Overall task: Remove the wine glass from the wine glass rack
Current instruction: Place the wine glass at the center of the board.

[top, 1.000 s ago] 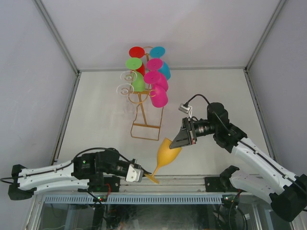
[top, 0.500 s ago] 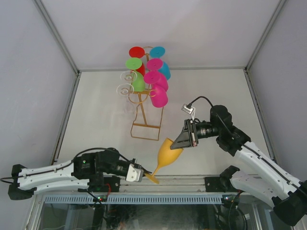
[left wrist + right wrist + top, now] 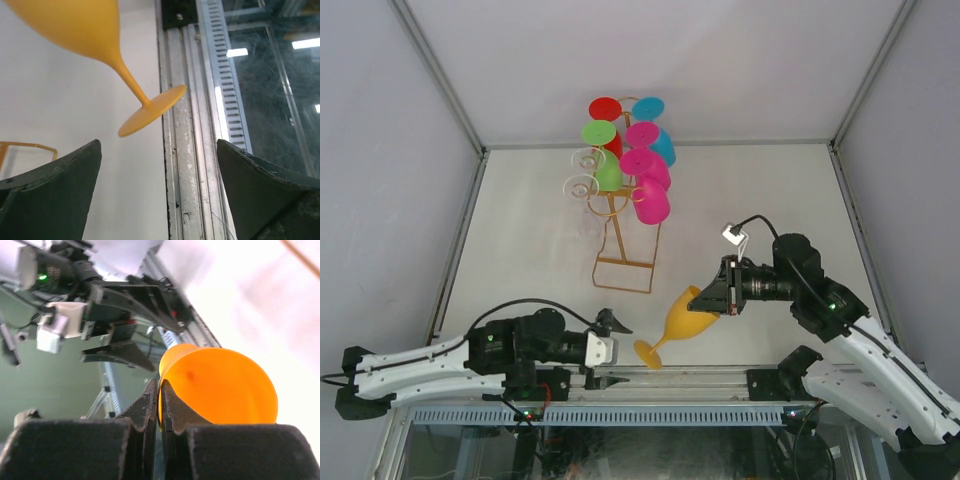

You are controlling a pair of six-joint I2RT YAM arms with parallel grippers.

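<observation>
**Desk:** What has just changed on your end?

**Me:** The hand-over is done. My left tool was clamped on the foot of the yellow wine glass a moment ago. It has now let go, and its fingers stand wide apart with nothing between them. The foot hangs just beyond them in the wrist view.

**Desk:** And the right side?

**Me:** My right tool has closed hard on the rim of the bowl, one finger inside and one outside. It carries the glass alone now and has drawn it a little toward the right.

**Desk:** Where does that leave the glass?

**Me:** It is well clear of the wine glass rack, down at the near edge of the surface. It is tilted, bowl up toward the right tool and foot low beside the metal rail. I can't tell whether the foot's edge touches the surface.

**Desk:** So the job is nearly there?

**Me:** I judge so. This glass is off its hook, while the pink, green, red, teal and clear ones hang on the rack untouched. What's left is to set it upright. A grip on the rim is thin, so I would lower it slowly.
</observation>
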